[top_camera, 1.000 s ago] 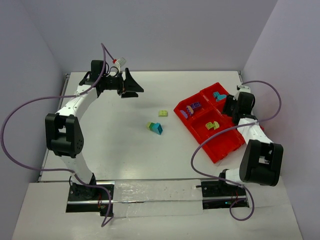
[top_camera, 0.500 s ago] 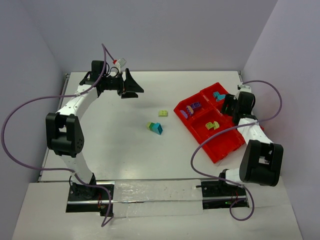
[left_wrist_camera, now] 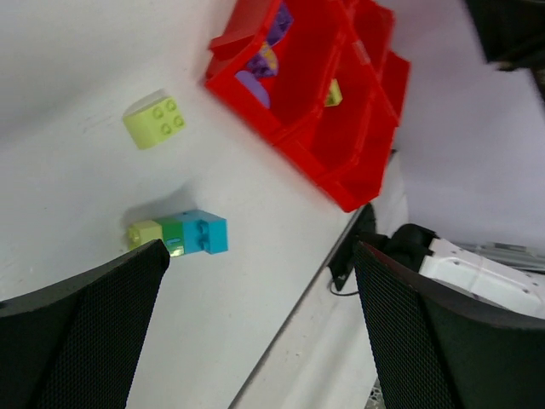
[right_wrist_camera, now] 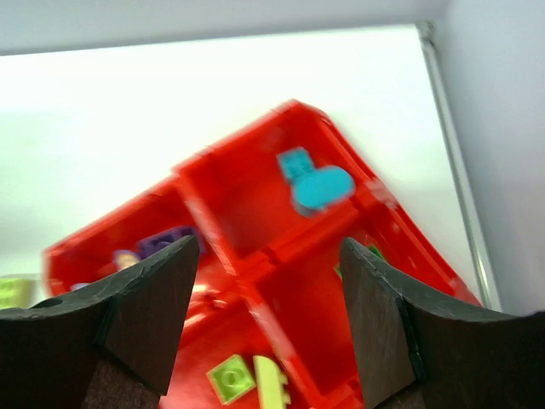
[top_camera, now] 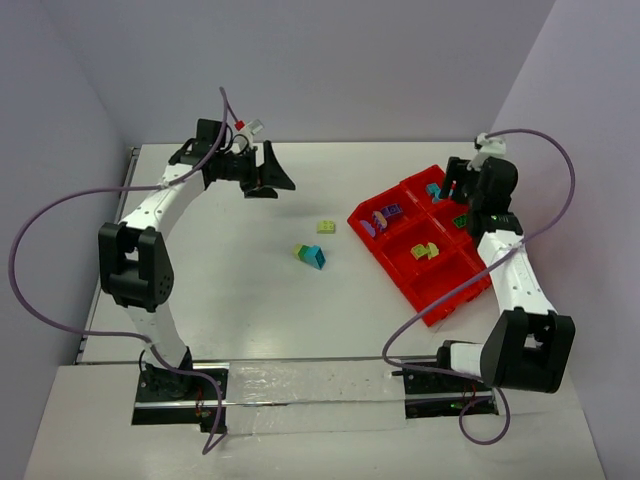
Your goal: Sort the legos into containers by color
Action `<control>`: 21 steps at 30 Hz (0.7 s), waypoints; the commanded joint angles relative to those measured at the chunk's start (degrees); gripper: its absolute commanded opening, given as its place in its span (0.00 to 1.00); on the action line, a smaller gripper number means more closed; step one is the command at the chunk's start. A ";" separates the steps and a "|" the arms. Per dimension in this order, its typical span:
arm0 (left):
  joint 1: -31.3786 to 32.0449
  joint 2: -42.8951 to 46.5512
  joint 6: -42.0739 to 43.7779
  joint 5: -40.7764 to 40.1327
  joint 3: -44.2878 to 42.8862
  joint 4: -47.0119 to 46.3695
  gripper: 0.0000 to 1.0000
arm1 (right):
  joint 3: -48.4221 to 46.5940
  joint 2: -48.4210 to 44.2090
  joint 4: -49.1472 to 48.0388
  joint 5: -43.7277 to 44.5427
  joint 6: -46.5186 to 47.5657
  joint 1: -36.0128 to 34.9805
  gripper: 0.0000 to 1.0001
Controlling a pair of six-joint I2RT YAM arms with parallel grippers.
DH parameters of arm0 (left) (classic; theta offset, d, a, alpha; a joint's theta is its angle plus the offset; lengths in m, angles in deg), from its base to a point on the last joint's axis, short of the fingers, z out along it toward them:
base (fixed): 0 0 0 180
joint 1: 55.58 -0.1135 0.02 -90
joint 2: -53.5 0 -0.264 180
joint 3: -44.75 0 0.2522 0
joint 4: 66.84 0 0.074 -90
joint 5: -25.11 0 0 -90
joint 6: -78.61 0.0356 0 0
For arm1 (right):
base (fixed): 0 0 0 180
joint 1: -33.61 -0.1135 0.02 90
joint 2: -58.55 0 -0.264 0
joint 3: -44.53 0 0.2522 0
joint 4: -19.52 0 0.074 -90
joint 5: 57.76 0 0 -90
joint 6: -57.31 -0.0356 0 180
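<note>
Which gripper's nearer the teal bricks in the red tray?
Right. The right gripper hovers high above the red tray; the left gripper is far off across the table.

No text, label, brand, number or sign can be read in any of the views.
</note>
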 commanded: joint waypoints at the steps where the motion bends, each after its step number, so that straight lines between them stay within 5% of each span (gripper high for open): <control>1: 3.15 -2.09 3.71 -11.78 -4.38 7.47 0.97 | -9.16 0.89 8.46 -1.71 2.16 -5.96 0.73; 8: 7.58 -2.14 2.74 -29.46 -6.96 10.54 0.94 | -17.01 9.01 14.46 -0.10 9.99 -20.86 0.71; 14: 6.51 -1.80 -1.60 -31.54 -4.45 10.80 0.94 | -17.03 12.45 12.41 -9.07 6.34 -26.37 0.75; 21: 0.02 6.95 -7.43 -28.94 7.44 2.85 0.94 | -22.28 22.20 18.94 -1.40 16.40 -33.76 0.77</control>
